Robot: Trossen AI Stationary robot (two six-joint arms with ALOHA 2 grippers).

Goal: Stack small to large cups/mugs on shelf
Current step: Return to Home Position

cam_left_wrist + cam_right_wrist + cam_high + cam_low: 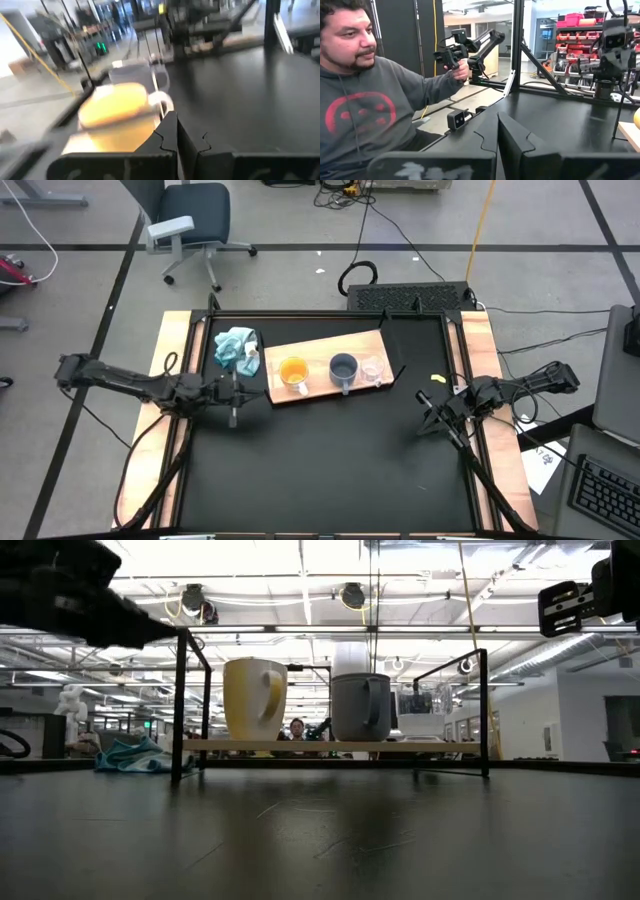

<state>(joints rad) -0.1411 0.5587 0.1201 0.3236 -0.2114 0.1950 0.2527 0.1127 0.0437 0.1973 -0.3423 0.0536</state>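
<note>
The light-wood shelf [320, 350] stands raised on thin black legs [180, 705] at the table's far middle. On it, in a row and standing on their bases, are the orange mug with a pale handle [292, 372], the grey-blue mug [343, 368] and the small clear glass cup [373, 370]. The low view shows the orange mug [255, 700] and the grey-blue mug [360, 706] upright. My left gripper [233, 394] is shut and empty, just left of the shelf, facing the orange mug [117, 115]. My right gripper [430, 418] is shut and empty, at the table's right.
A light-blue cloth [237, 348] lies left of the shelf, far of my left gripper. A small yellow item [437, 379] lies on the black tabletop right of the shelf. Pale wooden rails [170, 360] flank the table. A person [360, 100] sits beyond the table edge.
</note>
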